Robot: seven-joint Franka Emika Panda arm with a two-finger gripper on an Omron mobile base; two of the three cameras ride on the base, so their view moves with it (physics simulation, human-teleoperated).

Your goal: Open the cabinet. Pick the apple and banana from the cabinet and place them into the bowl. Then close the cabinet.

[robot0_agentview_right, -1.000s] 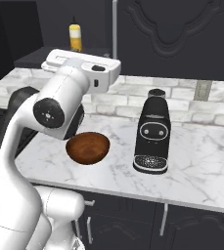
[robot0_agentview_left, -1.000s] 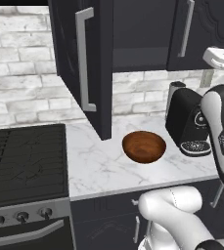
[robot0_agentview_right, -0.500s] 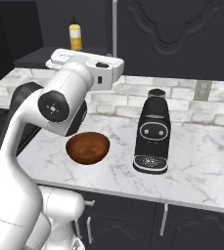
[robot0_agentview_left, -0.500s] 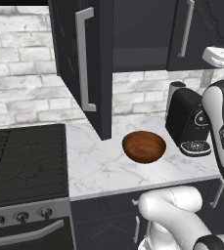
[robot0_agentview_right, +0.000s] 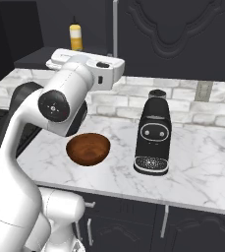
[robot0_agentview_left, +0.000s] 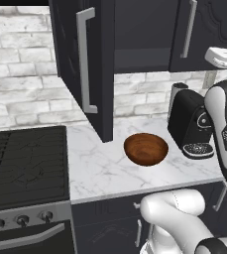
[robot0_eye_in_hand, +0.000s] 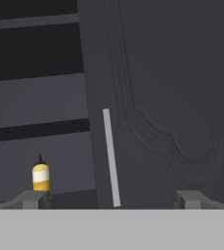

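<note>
So the cabinet (robot0_agentview_left: 135, 39) is half open: left door (robot0_agentview_left: 85, 64) swung right out over the counter, right door (robot0_eye_in_hand: 172, 97) shut, with its silver bar handle (robot0_eye_in_hand: 111, 157) dead ahead of the hand. The gripper (robot0_eye_in_hand: 111, 197) is spread wide, nothing between the tips, and it sits just below that handle, so my guess is it's lining up to pull the second door.

The bowl (robot0_agentview_left: 145, 148) is parked on the marble counter (robot0_agentview_left: 97, 168) right under the open side, next to the black coffee machine (robot0_agentview_right: 153, 133), a handy drop spot for the fruit. It looks bare inside.

On the shelf there's a small yellow bottle (robot0_agentview_right: 75, 37) with a dark cap. Can't spot the apple or banana from here; the cabinet's interior is too dark, so maybe behind the shut door.

No readable labels or brands anywhere except FRANKA on the robot arm.
</note>
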